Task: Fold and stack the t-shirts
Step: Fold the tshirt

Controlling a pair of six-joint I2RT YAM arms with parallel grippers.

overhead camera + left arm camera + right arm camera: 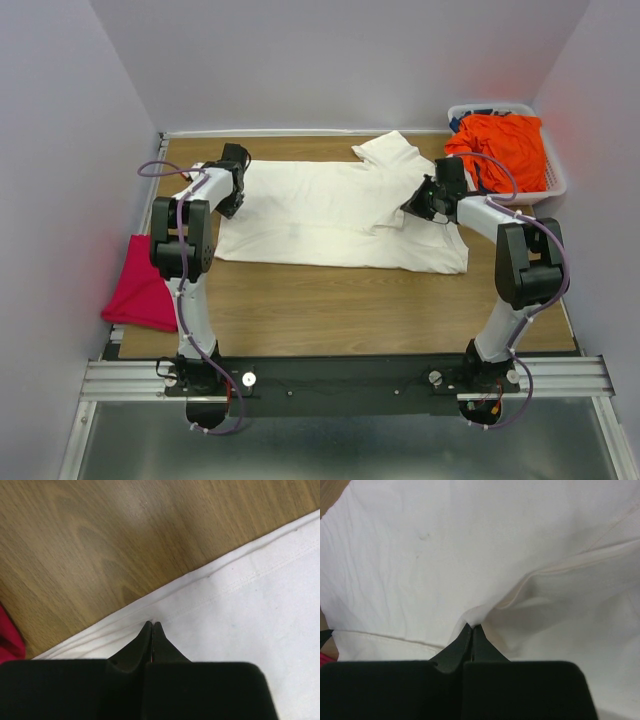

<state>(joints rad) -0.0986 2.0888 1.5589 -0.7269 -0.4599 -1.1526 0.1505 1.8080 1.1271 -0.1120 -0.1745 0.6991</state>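
**While both pincers clench, one grip looks thin**

Cream-white t-shirt (320,210) lies spread on the table (350,310); right gripper (472,626) clamps a bunched fold, left gripper (152,624) seems clenched on the bare hem edge. Lift now and that hem could slip out.

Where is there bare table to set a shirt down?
Free: the wide wood strip between the white shirt and the rail. Crowded: far right, by the basket and orange shirt; the pink shirt overhangs the left edge.
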